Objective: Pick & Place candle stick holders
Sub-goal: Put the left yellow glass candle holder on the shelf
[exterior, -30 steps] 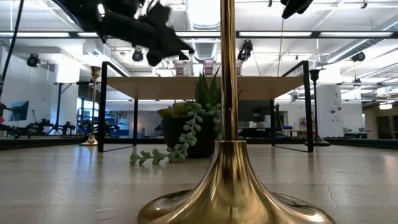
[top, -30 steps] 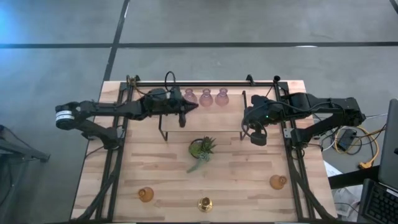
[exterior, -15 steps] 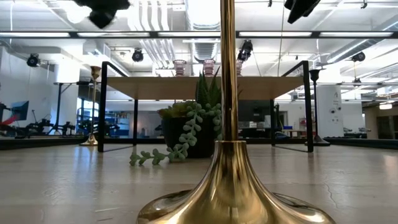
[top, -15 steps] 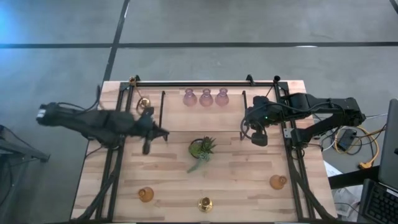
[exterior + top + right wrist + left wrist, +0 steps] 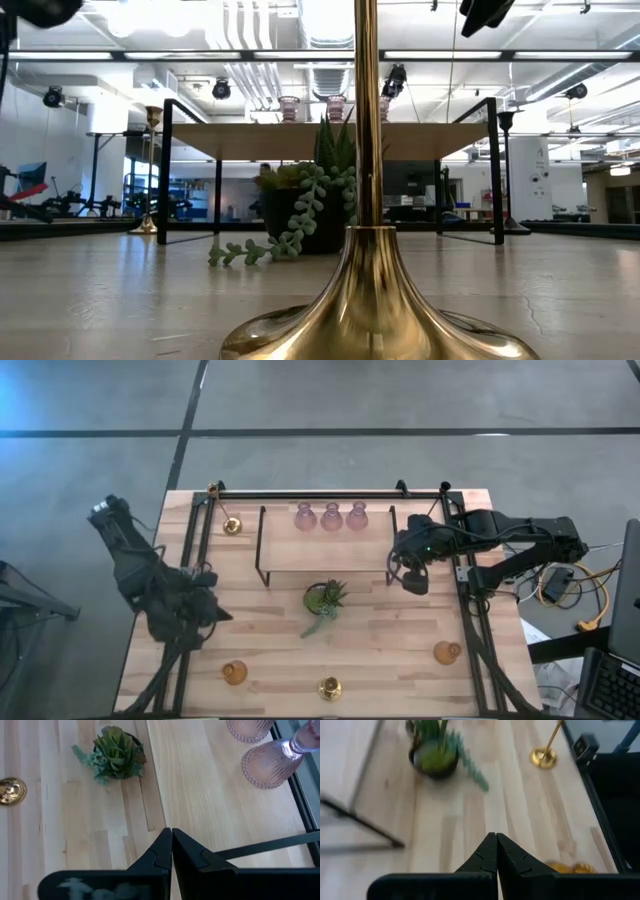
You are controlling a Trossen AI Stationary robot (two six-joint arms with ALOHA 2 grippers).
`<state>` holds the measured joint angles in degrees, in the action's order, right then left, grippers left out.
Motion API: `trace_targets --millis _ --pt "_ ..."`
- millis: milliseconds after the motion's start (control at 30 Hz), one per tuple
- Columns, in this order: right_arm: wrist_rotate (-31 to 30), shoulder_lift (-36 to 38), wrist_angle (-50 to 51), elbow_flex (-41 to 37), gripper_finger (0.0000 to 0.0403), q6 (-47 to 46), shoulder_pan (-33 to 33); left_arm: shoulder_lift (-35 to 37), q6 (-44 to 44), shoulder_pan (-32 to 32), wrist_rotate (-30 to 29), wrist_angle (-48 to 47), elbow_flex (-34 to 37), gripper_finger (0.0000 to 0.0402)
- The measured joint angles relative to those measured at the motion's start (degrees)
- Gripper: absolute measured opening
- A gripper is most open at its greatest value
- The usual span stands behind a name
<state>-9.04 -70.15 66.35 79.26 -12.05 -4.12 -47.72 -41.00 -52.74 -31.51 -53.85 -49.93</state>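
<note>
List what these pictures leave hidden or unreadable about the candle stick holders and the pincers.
- Near brass holder: low view, its top is cut off by the upper edge.
- Amber holder: left wrist view, partly hidden behind the shut left pincer.
- Pink holders: right wrist view, cut off by the edge.
- Black holder: low view, too small and far for detail.

brass holder (image 5: pixel 372 200): stem top cut by low view edge | pink holders (image 5: pixel 270 762): cropped in right wrist view, on the shelf | amber holder (image 5: pixel 567 868): half hidden behind left gripper (image 5: pixel 496 851)
</note>
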Motion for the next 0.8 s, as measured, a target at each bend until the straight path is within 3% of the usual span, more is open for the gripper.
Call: trace_targets --millis 267,400,633,800 --pt "-0.03 0.0 -2.06 0.0 0.0008 -0.61 0.05 -0.07 -27.82 -10.46 2.63 -2.33 8.83 0.0001" --pt "-1.2 0.0 -3.11 0.0 0.0008 -0.63 0.05 -0.1 -38.05 -15.25 4.26 4.9 15.48 0.0001" --pt "-3.43 0.0 -5.32 0.0 0.0008 -1.07 0.45 -2.22 -41.85 -20.97 2.69 29.32 27.07 0.0001" --pt "-3.64 -0.09 -8.4 0.0 0.0008 -1.02 0.81 -5.5 -44.53 -22.47 4.25 36.51 30.99 0.0004"
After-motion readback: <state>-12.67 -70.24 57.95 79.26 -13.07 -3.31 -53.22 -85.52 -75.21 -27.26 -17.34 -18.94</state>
